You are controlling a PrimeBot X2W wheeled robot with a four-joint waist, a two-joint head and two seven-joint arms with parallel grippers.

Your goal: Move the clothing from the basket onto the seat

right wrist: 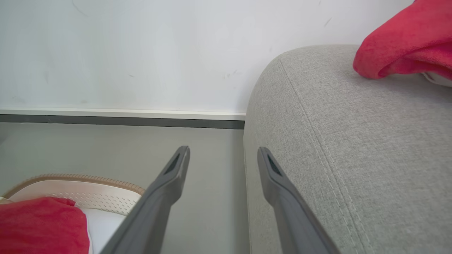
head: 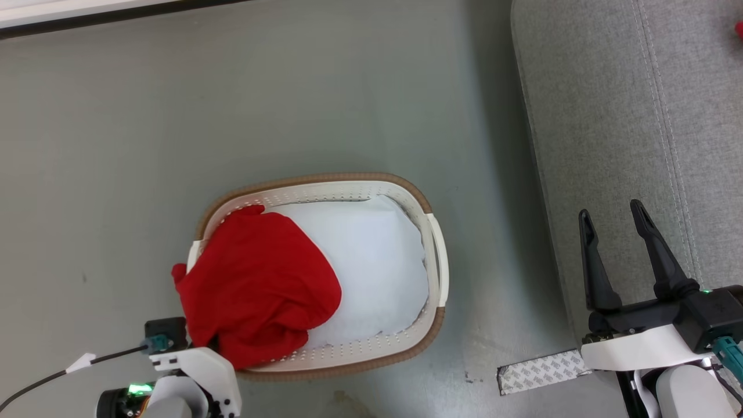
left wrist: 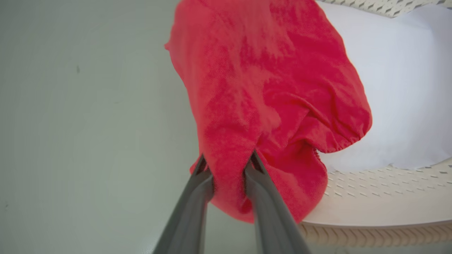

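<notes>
done: we see one red garment (right wrist: 399,49) already on the seat (right wrist: 353,141) | todo: other red garment (head: 258,284) draped over basket (head: 360,351) rim | left tool (left wrist: 228,157) pinching its fold; right tool (head: 610,209) wide open, empty, beside seat

Red garment (head: 255,284) hides the left tool's (left wrist: 227,160) tips and the basket's (head: 436,255) left rim.

The basket (head: 435,255) stood on the floor (head: 290,104), left of the sofa (head: 627,116), a tape strip (head: 540,371) lying between them nearer the robot. In the basket a garment (head: 255,284) lay on a flat cloth (head: 377,273), spilling over the left rim, where the left gripper (left wrist: 227,157) straddled a fold. A second garment (right wrist: 406,46) lay on the sofa, beyond the right gripper (head: 609,209).
</notes>
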